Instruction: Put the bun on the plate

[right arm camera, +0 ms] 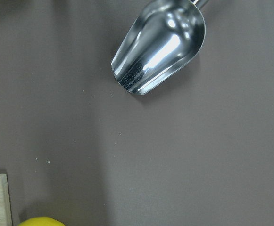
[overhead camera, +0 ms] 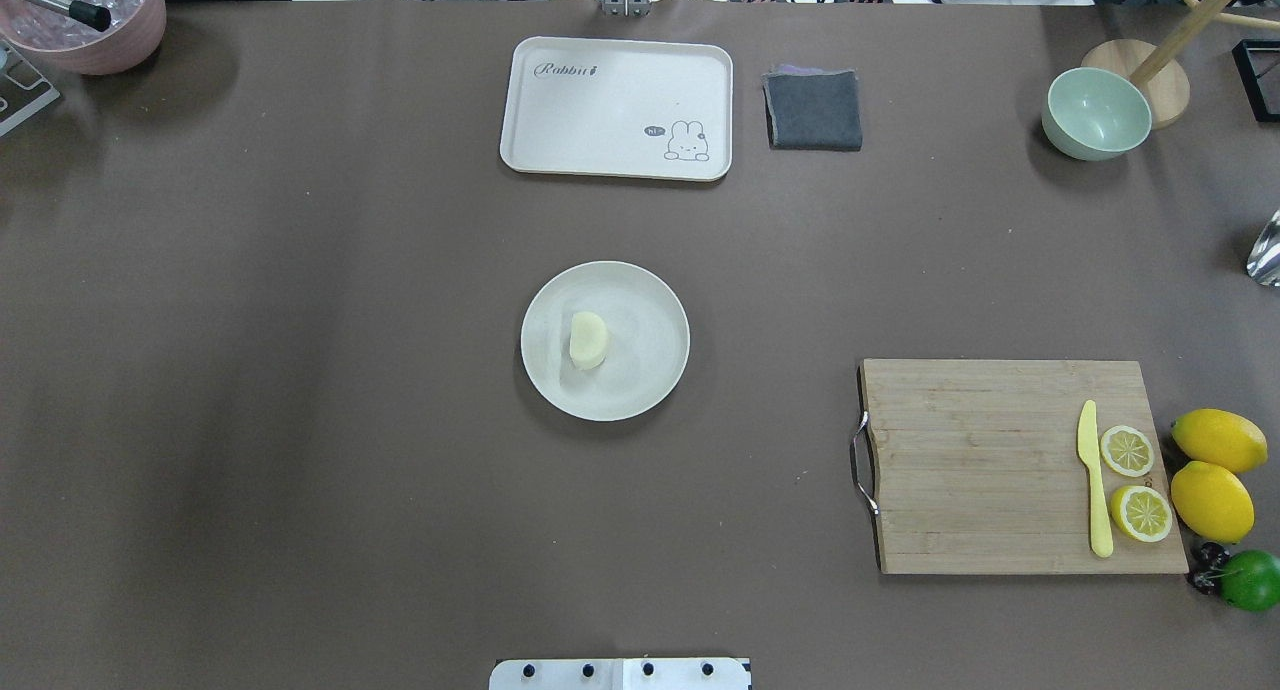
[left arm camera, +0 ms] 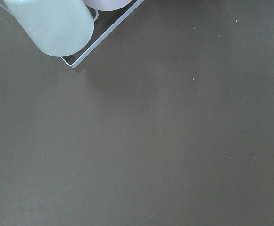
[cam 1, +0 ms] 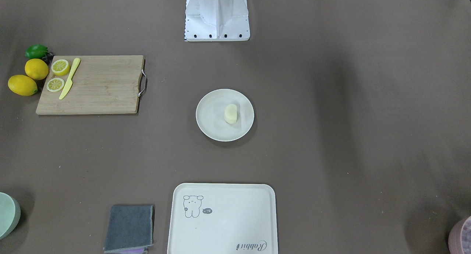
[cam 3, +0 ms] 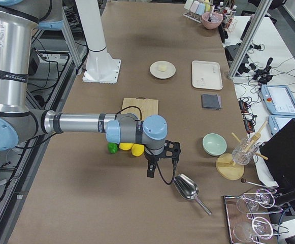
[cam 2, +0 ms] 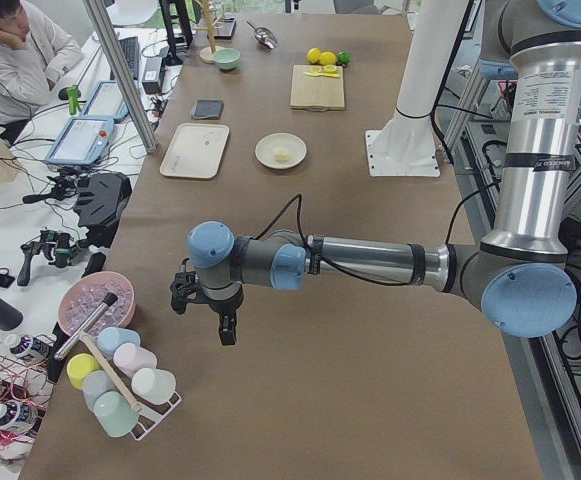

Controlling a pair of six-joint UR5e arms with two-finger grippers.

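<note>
The pale cream bun [cam 1: 230, 113] [overhead camera: 588, 339] lies on the round off-white plate [cam 1: 210, 116] [overhead camera: 645, 355], a little off its centre, with nothing touching it. Neither gripper shows in the two table views. In the exterior left view my left gripper [cam 2: 217, 322] hangs above the table's near end, far from the plate [cam 2: 269, 147]. In the exterior right view my right gripper [cam 3: 153, 170] hangs above the table's other end, also far from the plate [cam 3: 156, 71]. From these side views I cannot tell whether either is open or shut.
A cream tray [overhead camera: 616, 107] and a grey cloth [overhead camera: 813, 110] lie beyond the plate. A cutting board [overhead camera: 1000, 467] carries lemon halves and a yellow knife, with whole lemons [overhead camera: 1212, 470] beside it. A metal scoop [right arm camera: 160, 44] lies under the right wrist, and a cup rack [left arm camera: 66, 23] under the left.
</note>
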